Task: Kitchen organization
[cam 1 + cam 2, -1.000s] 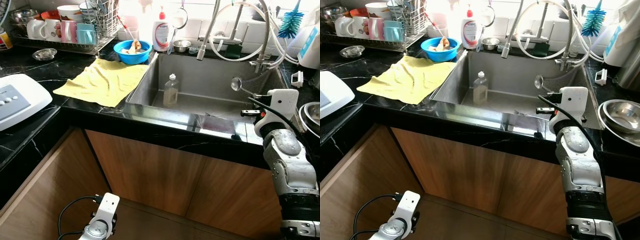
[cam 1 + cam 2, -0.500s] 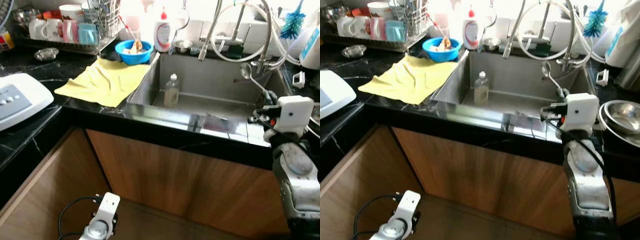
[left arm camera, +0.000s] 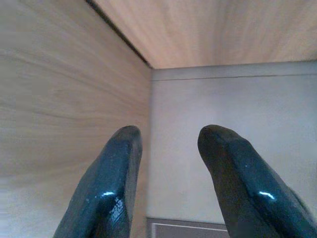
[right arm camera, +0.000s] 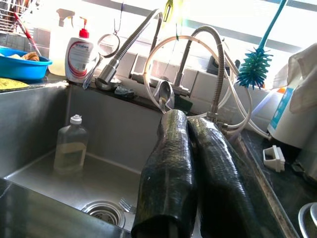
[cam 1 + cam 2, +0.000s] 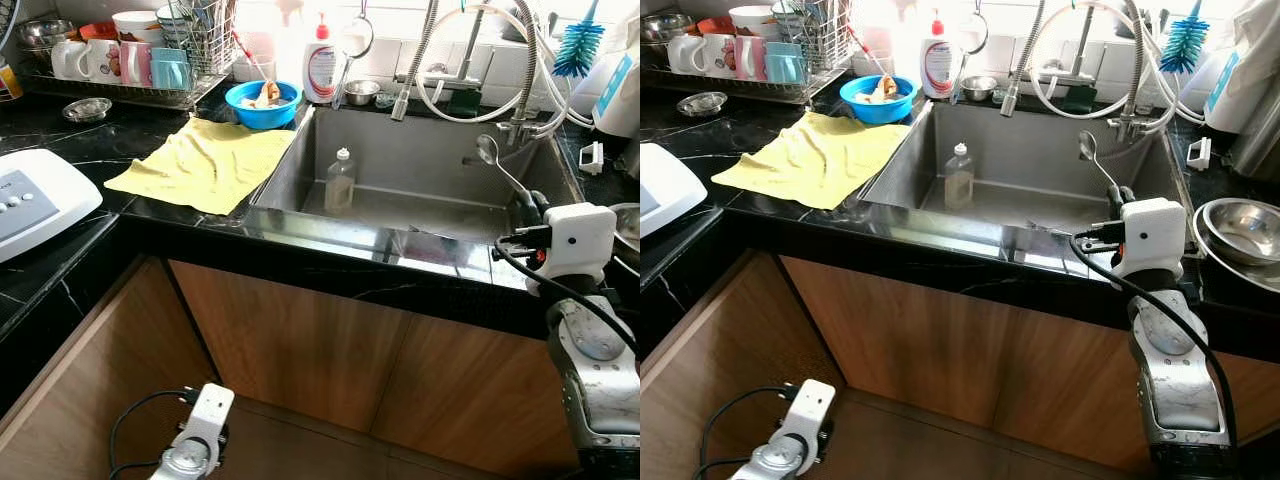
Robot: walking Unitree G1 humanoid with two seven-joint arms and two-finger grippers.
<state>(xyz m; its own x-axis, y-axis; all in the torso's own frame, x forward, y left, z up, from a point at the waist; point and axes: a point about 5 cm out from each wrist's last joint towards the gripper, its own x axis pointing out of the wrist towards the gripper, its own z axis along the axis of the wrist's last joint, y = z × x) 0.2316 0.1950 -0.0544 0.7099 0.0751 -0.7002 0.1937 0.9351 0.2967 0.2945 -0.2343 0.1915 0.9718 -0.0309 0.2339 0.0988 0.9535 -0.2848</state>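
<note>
My right gripper (image 5: 529, 204) hovers over the right end of the steel sink (image 5: 430, 160), shut on the handle of a metal spoon (image 5: 487, 150). The spoon's bowl (image 4: 164, 96) sticks up past the closed fingertips, toward the faucet hose (image 4: 148, 54). A clear plastic bottle (image 5: 341, 181) stands in the sink basin, and a fork (image 4: 127, 206) lies by the drain (image 4: 104, 213). My left gripper (image 3: 168, 136) hangs idle and open, low in front of the wooden cabinet (image 5: 300, 340).
On the black counter lie a yellow cloth (image 5: 205, 160), a blue bowl (image 5: 263, 103), a soap bottle (image 5: 322, 66) and a dish rack with mugs (image 5: 120, 60). A steel bowl (image 5: 1240, 228) sits right of the sink. A teal brush (image 5: 581, 45) hangs at the back.
My right wrist has drawn back toward the counter's front edge, still gripping the spoon, which now points more steeply upward. The left arm hangs as before.
</note>
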